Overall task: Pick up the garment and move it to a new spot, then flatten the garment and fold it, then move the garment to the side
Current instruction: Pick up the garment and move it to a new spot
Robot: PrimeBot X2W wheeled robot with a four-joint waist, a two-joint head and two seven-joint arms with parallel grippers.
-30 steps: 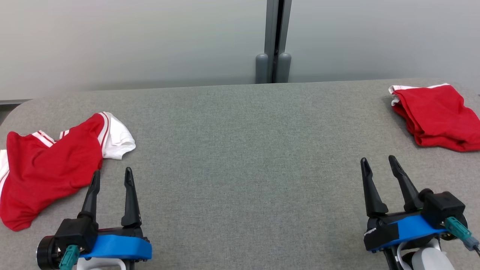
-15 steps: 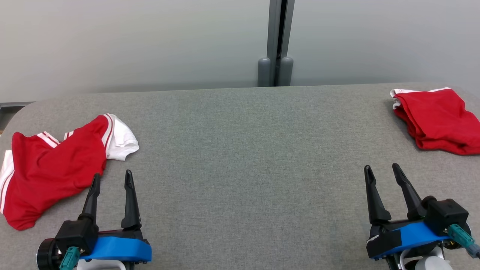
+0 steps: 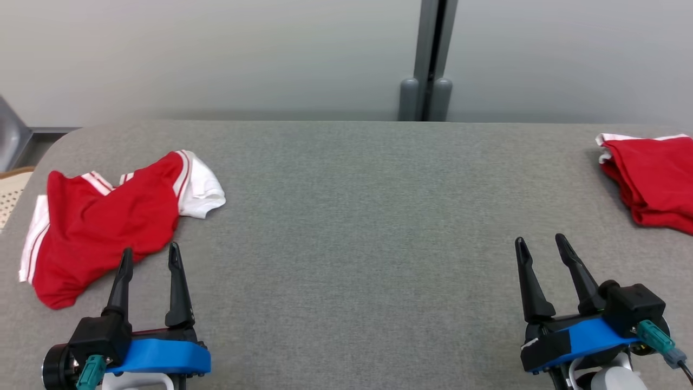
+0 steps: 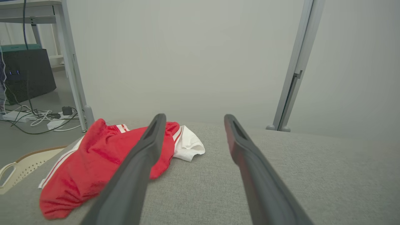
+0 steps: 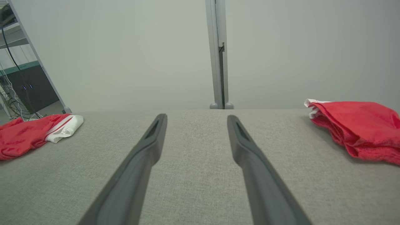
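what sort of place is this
Probably a lab or test room: a grey padded table, a plain partition wall, and loose cables on the floor by a metal rack.

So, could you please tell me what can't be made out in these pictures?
Folded red garment: head view, the right edge cuts off its far side.
Crumpled red and white garment: left wrist view, one finger of the left gripper covers part of it.
Pale perforated object: head view, cut by the left edge and hidden behind the table; unidentifiable.
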